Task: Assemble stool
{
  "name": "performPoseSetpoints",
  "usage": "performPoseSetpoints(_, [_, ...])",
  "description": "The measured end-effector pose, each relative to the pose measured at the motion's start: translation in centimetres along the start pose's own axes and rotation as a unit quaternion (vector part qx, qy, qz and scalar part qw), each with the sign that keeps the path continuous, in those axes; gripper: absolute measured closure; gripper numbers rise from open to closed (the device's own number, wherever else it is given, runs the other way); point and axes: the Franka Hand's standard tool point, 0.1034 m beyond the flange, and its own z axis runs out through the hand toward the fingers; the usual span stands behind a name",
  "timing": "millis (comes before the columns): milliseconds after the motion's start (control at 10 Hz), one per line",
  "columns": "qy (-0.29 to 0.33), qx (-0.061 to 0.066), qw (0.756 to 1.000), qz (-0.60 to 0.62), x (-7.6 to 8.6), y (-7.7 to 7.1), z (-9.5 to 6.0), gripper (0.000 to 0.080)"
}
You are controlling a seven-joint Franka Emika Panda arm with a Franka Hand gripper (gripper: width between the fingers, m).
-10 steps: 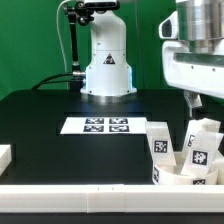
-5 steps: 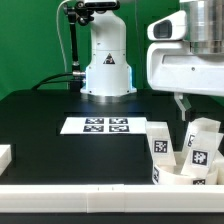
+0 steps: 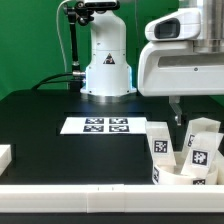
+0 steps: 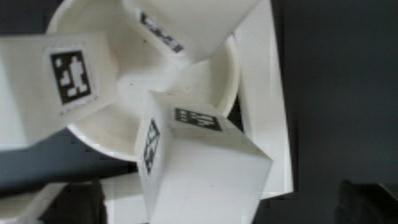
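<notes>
The stool parts sit bunched at the exterior view's right front. The round white seat [image 3: 178,180] lies low, with tagged white legs [image 3: 158,142] [image 3: 199,152] crowded upright on and against it. My gripper [image 3: 186,108] hangs just above and behind this cluster, holding nothing; one grey finger [image 3: 177,108] shows under the big white hand. In the wrist view the seat [image 4: 103,125] shows under three tagged legs [image 4: 71,78] [image 4: 169,35] [image 4: 205,150]. My gripper [image 4: 196,212] is open, and its dark blurred fingertips [image 4: 39,208] flank the nearest leg without touching it.
The marker board [image 3: 105,125] lies flat mid-table on the black surface. A plain white block [image 3: 5,155] rests at the exterior view's left edge. A white rail [image 3: 80,190] runs along the front. The arm's white base [image 3: 107,60] stands at the back.
The gripper has turned in place, above the stool parts. Its jaws stayed open. The parts have not moved.
</notes>
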Motion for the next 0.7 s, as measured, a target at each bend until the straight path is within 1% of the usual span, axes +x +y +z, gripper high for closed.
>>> performPoseSetpoints(100, [-0.001, -0.002, 0.998, -0.058, -0.08, -0.03, 0.14, 0.0151])
performPoseSetpoints(200, [-0.003, -0.007, 0.993, -0.115, -0.17, -0.08, 0.27, 0.0151])
performPoseSetpoints(500, [-0.003, -0.015, 0.979, -0.201, -0.03, 0.46, 0.25, 0.0151])
performPoseSetpoints(700, [0.004, -0.03, 0.958, -0.284, 0.36, 0.48, 0.39, 0.0151])
